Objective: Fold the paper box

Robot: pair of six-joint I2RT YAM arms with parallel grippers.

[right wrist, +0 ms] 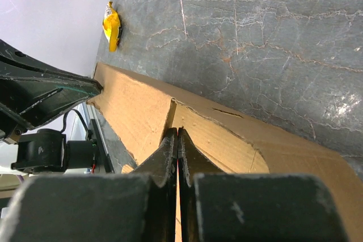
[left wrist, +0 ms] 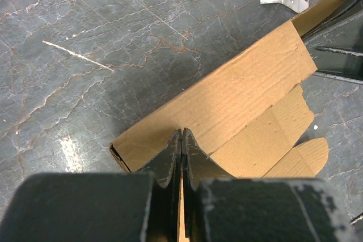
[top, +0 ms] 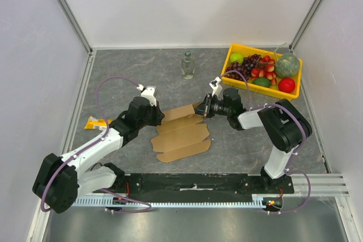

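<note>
Presently, we find the paper box (top: pixel 182 134) mid-table between the arms, its far panel partly upright. The left gripper (left wrist: pixel 181 143) and the right gripper (right wrist: pixel 177 140) are each shut and pressed against one end of that panel. We judge the first wall fold is in hand; next, both must swing the panel nearward together.

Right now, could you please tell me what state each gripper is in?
Left gripper: shut and empty, pressed against the box.
Right gripper: shut and empty, pressed against the box.
</note>
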